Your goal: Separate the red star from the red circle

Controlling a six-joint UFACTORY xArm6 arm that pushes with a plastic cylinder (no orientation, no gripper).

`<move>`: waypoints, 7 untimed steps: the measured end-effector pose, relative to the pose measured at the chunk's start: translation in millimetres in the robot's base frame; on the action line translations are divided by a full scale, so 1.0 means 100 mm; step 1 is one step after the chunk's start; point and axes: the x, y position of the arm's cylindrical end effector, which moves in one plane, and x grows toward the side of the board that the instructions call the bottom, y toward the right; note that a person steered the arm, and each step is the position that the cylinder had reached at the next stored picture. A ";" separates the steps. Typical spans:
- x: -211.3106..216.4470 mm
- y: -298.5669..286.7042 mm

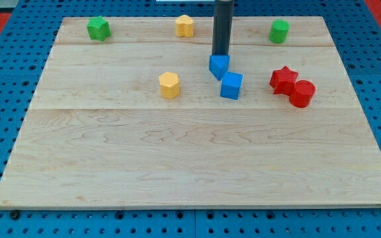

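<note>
The red star lies at the view's right on the wooden board, touching the red circle, which sits just below and to its right. My tip stands near the top centre, right at the upper edge of a blue block. A second blue block lies just below and to the right of the first. The tip is well to the left of the red pair, about a hundred pixels from the star.
A yellow hexagon block lies left of centre. Along the top edge are a green star-like block, a yellow block and a green cylinder block. The board rests on a blue pegboard.
</note>
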 end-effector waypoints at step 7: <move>0.67 1.37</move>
